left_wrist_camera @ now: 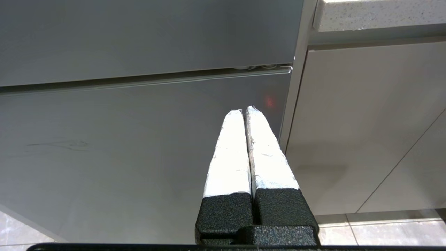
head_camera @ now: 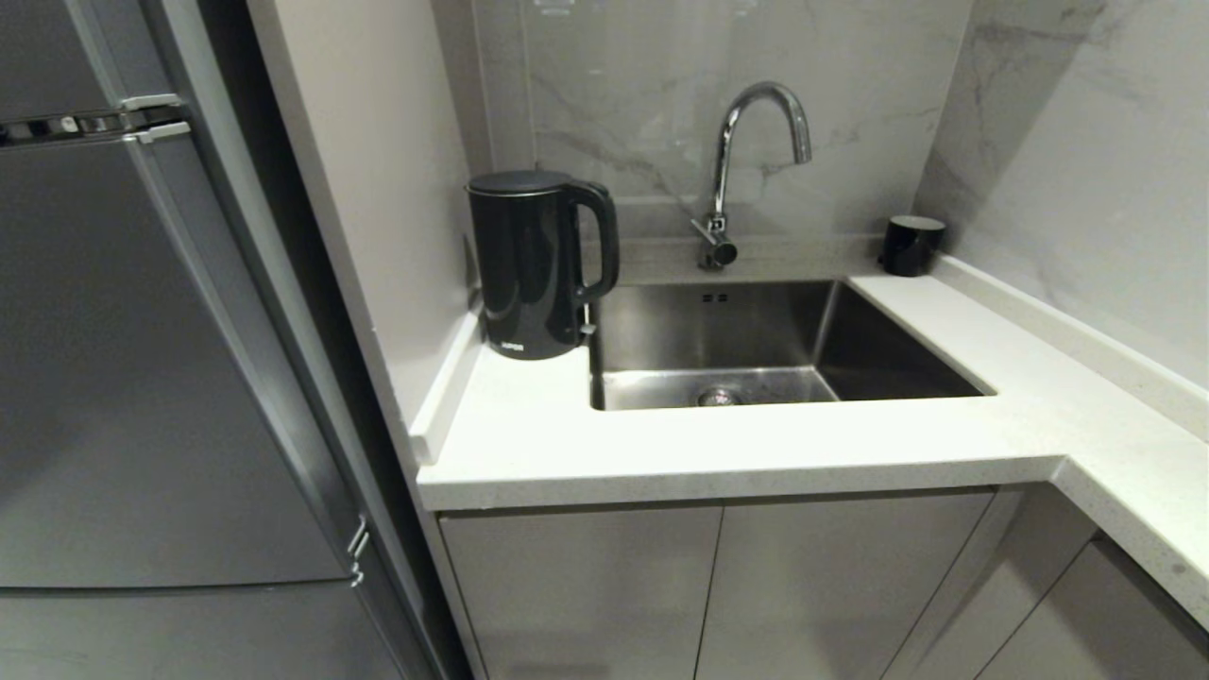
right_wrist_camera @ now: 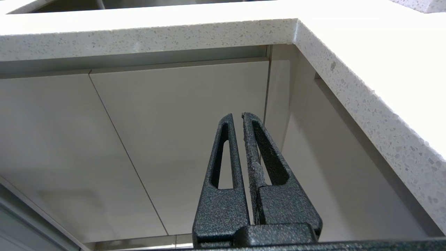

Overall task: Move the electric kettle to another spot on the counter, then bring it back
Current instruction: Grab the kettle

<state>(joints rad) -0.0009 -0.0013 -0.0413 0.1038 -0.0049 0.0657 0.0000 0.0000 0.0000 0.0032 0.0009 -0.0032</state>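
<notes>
The white, faintly speckled counter (head_camera: 737, 453) is laid in an L over grey cabinet doors (head_camera: 586, 586), with a steel sink (head_camera: 756, 349) set into it. The electric kettle (head_camera: 534, 264) is stood upright in the back left corner, just beside the sink. A small black cup (head_camera: 911, 246) is placed at the far right corner.

I count one electric kettle (head_camera: 529, 264) on the counter (head_camera: 718, 444) — a single L-shaped worktop. One sink (head_camera: 756, 345), one tap (head_camera: 746, 170), one small black cup (head_camera: 910, 245). Two cabinet doors (head_camera: 718, 586) under the sink's stretch. One fridge (head_camera: 142, 378) — three doors. My own grippers: two, left (left_wrist_camera: 244, 111) and right (right_wrist_camera: 235, 116).
</notes>
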